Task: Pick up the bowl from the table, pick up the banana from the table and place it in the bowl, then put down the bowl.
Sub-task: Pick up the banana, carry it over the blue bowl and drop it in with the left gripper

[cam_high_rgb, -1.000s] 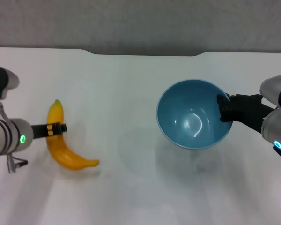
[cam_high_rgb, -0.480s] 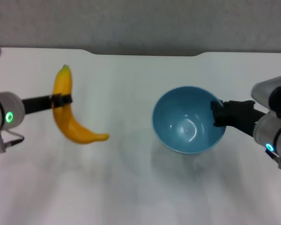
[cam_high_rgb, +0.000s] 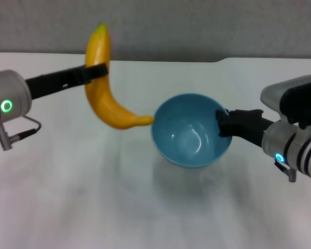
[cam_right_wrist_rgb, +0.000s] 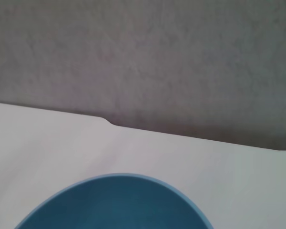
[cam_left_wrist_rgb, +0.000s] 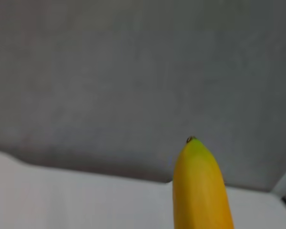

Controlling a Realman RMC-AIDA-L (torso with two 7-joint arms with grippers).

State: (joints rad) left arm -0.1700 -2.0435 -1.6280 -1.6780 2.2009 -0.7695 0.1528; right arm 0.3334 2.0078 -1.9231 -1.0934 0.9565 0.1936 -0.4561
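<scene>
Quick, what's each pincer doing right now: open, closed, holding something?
Left pincer: closed on the banana, held in the air.
Right pincer: closed on the bowl at its rim.

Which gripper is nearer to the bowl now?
Right. The right gripper clamps the bowl at its rim; the left gripper holds the banana beside it.

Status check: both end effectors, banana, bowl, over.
Left end effector shut on banana, airborne, tip nearing rim. Right end effector shut on bowl, lifted. Banana and bowl between them.
</scene>
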